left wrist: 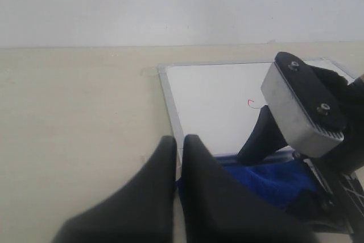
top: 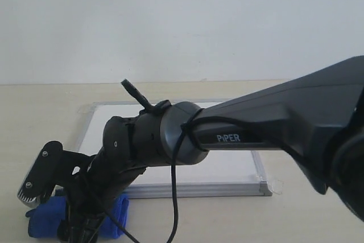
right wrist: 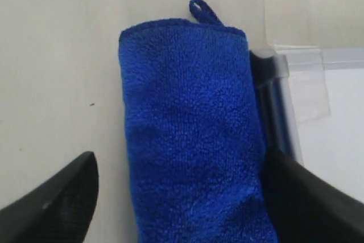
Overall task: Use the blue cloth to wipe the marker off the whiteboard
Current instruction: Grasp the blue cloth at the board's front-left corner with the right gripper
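The blue cloth lies rolled on the table against the whiteboard's corner frame. My right gripper is open and straddles it, one finger on the table side and the other by the frame, with a gap on the table side. In the exterior view the right arm reaches across to the front left, where the right gripper hangs over the blue cloth beside the whiteboard. The red marker shows on the whiteboard. My left gripper is shut and empty, beside the board's edge.
Clear tape tabs hold the board's corners to the beige table. A white wall rises behind the table. The right arm's body covers much of the board in the exterior view.
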`<state>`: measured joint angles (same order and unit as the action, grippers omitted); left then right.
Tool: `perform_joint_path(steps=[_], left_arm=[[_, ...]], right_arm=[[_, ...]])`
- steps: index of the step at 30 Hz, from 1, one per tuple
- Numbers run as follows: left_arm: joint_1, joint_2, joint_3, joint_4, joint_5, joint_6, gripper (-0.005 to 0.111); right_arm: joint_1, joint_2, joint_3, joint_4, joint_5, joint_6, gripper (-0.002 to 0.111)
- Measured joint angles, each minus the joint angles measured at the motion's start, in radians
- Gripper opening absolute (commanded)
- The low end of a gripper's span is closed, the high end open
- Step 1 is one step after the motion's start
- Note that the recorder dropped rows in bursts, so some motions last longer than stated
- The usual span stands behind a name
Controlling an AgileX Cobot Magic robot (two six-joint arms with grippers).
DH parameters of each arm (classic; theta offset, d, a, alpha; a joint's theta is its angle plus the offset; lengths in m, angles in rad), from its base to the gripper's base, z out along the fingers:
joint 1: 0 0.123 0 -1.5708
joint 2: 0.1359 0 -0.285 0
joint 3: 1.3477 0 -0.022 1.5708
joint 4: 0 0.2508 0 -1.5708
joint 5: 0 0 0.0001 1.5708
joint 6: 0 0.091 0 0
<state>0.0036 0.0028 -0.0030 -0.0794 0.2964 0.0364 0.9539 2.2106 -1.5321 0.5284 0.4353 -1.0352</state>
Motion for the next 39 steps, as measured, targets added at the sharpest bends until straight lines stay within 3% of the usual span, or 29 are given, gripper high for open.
perform_joint_path(steps=[16, 22, 32, 35, 38, 39], left_arm=[[0.0, 0.0, 0.0, 0.0, 0.0, 0.0, 0.004], [0.0, 0.0, 0.0, 0.0, 0.0, 0.0, 0.004], [0.0, 0.0, 0.0, 0.0, 0.0, 0.0, 0.004], [0.0, 0.0, 0.0, 0.0, 0.0, 0.0, 0.004], [0.0, 0.0, 0.0, 0.0, 0.0, 0.0, 0.004], [0.0, 0.0, 0.0, 0.0, 0.0, 0.0, 0.004]], right_arm=[[0.0, 0.037, -0.002, -0.021, -0.042, 0.016, 0.074], [0.0, 0.037, -0.002, -0.021, -0.04, 0.031, 0.049], [-0.004, 0.037, -0.004, -0.021, -0.013, 0.041, 0.048], [-0.004, 0.037, -0.004, -0.022, -0.005, 0.047, 0.031], [-0.006, 0.035, -0.01, -0.03, 0.016, 0.052, 0.001], [-0.006, 0.034, -0.012, -0.038, 0.024, 0.052, 0.0]])
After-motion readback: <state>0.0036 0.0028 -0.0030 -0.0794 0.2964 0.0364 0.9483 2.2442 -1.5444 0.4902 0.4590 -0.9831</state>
